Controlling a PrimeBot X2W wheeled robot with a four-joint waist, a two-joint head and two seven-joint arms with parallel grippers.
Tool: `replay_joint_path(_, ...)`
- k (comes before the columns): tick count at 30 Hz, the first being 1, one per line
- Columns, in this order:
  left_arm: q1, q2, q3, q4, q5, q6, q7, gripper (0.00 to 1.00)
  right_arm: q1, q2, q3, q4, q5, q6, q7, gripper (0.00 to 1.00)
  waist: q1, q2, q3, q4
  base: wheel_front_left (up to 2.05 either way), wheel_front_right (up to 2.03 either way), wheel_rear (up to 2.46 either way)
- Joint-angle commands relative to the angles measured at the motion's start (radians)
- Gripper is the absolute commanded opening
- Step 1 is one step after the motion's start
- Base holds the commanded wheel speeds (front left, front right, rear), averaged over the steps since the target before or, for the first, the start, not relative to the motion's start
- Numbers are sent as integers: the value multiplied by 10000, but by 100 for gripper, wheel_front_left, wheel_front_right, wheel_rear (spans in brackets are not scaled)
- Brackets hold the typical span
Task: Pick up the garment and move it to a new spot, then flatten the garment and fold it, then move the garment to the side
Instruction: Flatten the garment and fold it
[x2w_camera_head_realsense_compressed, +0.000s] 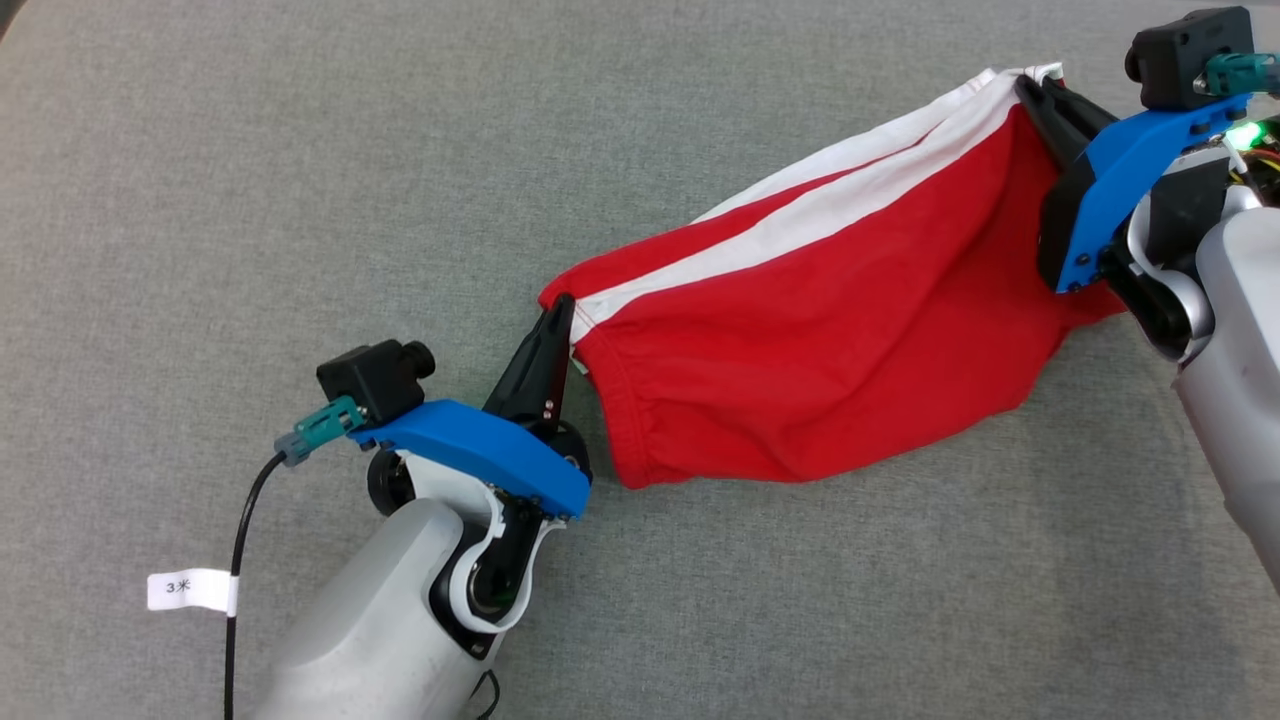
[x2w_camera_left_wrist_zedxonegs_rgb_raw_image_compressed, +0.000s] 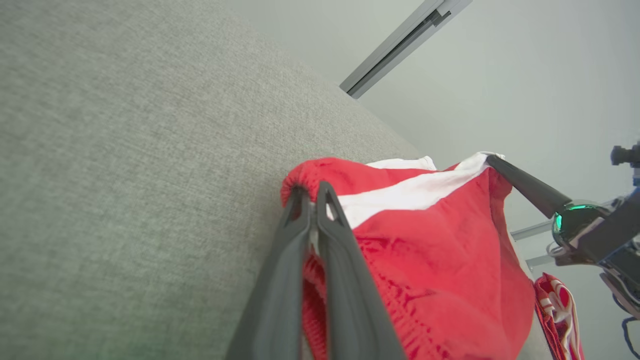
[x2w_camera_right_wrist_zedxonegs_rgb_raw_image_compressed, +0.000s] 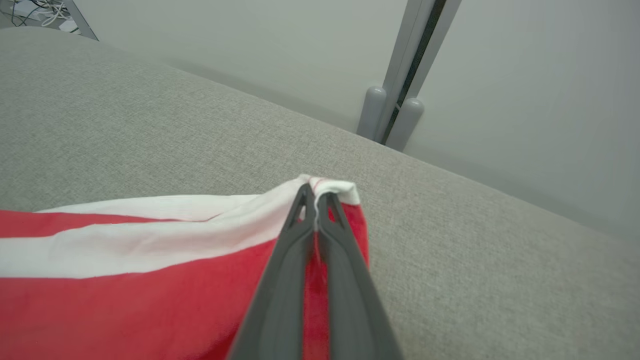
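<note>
Fingers of the left tool (x2w_camera_head_realsense_compressed: 561, 308) clamp the gathered hem at near left; the right tool (x2w_camera_head_realsense_compressed: 1027, 88) clamps the white-striped corner at far right. The garment (x2w_camera_head_realsense_compressed: 830, 340) sags between them over the grey tabletop (x2w_camera_head_realsense_compressed: 300, 150). It seems light and soft, best held by its corners.

The right gripper (x2w_camera_head_realsense_compressed: 1030, 85) hides one corner of the red garment (x2w_camera_head_realsense_compressed: 820, 340). Another red and white cloth (x2w_camera_left_wrist_zedxonegs_rgb_raw_image_compressed: 557, 310) is cut off; I cannot tell what it is.

The table (x2w_camera_head_realsense_compressed: 300, 150) is covered in grey woven cloth. Beyond its far edge rises a plain pale wall (x2w_camera_right_wrist_zedxonegs_rgb_raw_image_compressed: 250, 60) with a grey upright rail (x2w_camera_right_wrist_zedxonegs_rgb_raw_image_compressed: 417, 45) (2 rounded stubs (x2w_camera_right_wrist_zedxonegs_rgb_raw_image_compressed: 372, 112) at its foot).
</note>
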Motion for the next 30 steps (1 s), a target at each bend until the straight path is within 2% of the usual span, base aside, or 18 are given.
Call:
replay_joint_path(1, -276, -97, 75, 238, 39, -141, -96, 0, -352, -1, 140, 338, 89, 3, -216, 0, -2, -1, 109, 94, 0, 0, 0)
replay_joint_path(6, -441, -245, 101, 623, 107, -271, -210, 0, -733, 142, 384, 1061, 293, 5, -575, 0, -2, -1, 196, 103, 0, 0, 0)
replay_joint_path(7, -453, -288, 107, 705, 125, -304, -231, 0, -802, 170, 452, 1230, 358, 5, -647, 12, -2, -1, 207, 107, 0, 0, 0)
replay_joint_path(8, -483, -333, 95, 781, 148, -332, -246, 0, -851, 222, 537, 1396, 461, 5, -673, 56, -2, -1, 212, 112, 0, 0, 0)
replay_joint_path(9, -503, -382, 72, 852, 142, -351, -256, 40, -864, 267, 602, 1536, 574, 5, -655, 100, -2, -1, 204, 115, 0, 0, 0)
replay_joint_path(10, -513, -424, 31, 922, 158, -404, -270, 87, -883, 305, 685, 1653, 722, 5, -680, 100, -2, -1, 182, 115, 0, 0, 0)
replay_joint_path(11, -486, -455, -8, 984, 153, -433, -261, 100, -878, 349, 736, 1762, 933, 5, -690, 100, -2, -1, 140, 112, 0, 0, 0)
replay_joint_path(15, -188, -489, -35, 1130, 80, -580, -310, 100, -587, 434, 1242, 1949, 1742, 5, -358, 100, -2, -1, -195, 49, 0, 0, 0)
replay_joint_path(23, 751, -92, 530, 849, 532, -743, -567, 100, 136, -133, 1912, 1788, 3186, 5, 546, 100, -2, -1, -1212, 11, 0, 0, 0)
replay_joint_path(25, 1007, 128, 1096, 505, 1310, -620, -597, 100, 364, -389, 1819, 1875, 3567, 5, 586, 100, -2, -1, -1407, 112, 0, 0, 0)
replay_joint_path(30, 1492, 206, 2208, -350, 3375, -437, -595, 100, 442, -678, 1592, 2211, 3837, 5, 502, 100, -2, -1, -1330, 322, 0, 0, 0)
